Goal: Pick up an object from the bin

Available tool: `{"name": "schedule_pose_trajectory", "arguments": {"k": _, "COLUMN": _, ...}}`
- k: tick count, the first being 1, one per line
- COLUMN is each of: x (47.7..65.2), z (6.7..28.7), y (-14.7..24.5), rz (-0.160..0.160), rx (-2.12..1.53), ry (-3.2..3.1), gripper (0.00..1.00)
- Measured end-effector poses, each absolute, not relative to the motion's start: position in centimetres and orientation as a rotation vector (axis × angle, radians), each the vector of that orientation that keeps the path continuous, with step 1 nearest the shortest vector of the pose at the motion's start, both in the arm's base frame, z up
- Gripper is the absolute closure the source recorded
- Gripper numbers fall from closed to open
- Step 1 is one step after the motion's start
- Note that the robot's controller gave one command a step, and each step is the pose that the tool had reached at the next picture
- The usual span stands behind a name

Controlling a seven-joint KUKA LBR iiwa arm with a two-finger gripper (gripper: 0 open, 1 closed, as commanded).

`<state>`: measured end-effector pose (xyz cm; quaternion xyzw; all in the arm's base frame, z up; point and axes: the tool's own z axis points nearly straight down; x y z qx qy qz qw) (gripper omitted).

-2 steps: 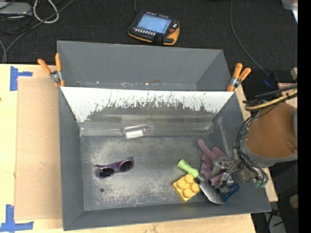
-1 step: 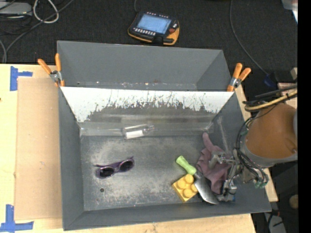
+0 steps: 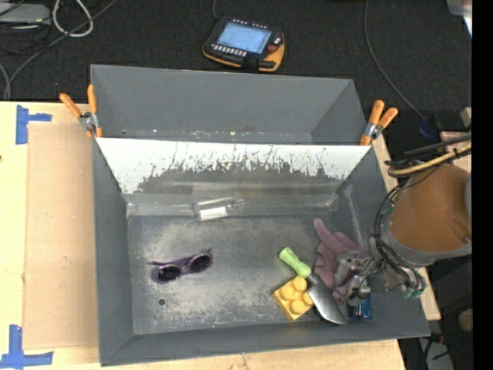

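Purple glove [image 3: 333,249] is seen in the bin's [image 3: 231,106] near right corner, long axis run far-to-near, tips pointed at the back wall, beneath the gripper [image 3: 356,280], whose state cannot be told.

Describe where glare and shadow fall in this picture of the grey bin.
Camera view: a white glare band crosses the far wall of the grey metal bin; its floor is evenly dull; the clear plastic tube glints faintly; the purple plastic sunglasses cast little shadow.
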<state>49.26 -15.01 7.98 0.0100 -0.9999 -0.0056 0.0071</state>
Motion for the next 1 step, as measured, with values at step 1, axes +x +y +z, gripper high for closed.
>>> {"name": "schedule_pose_trajectory", "arguments": {"k": 1, "x": 49.26, "z": 7.98, "y": -15.01, "rz": -0.018, "rx": 0.031, "ry": -3.127, "gripper": 1.0}}
